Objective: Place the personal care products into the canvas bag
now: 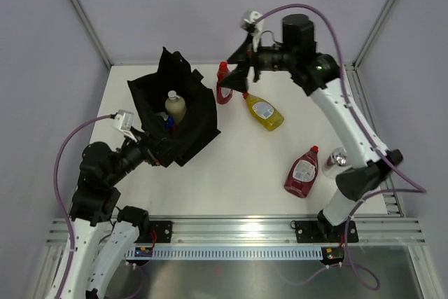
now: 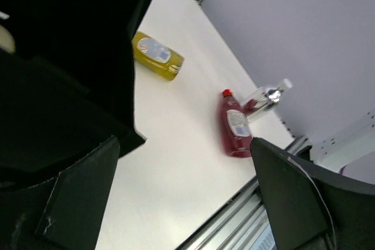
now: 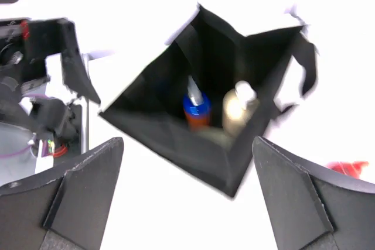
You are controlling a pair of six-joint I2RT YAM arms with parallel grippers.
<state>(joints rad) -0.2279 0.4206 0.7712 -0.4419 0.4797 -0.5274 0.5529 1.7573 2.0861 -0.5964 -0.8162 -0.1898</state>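
Note:
The black canvas bag [image 1: 187, 125] stands open at the table's left. Inside it are a cream bottle with a white cap [image 1: 175, 106] and an orange bottle with a blue cap [image 3: 196, 111]. A small red bottle [image 1: 223, 83] stands right of the bag. A yellow bottle [image 1: 264, 112] and a maroon bottle [image 1: 302, 171] lie and a silvery can [image 1: 337, 158] stands on the table farther right. My right gripper [image 1: 236, 78] is open and empty, raised beside the small red bottle. My left gripper [image 1: 155, 150] is open and empty at the bag's near edge.
A slotted metal rail [image 1: 245, 229] runs along the near edge of the white table. Metal frame posts [image 1: 84, 12] and grey walls enclose the back and sides. The left arm [image 3: 35, 86] shows beside the bag in the right wrist view.

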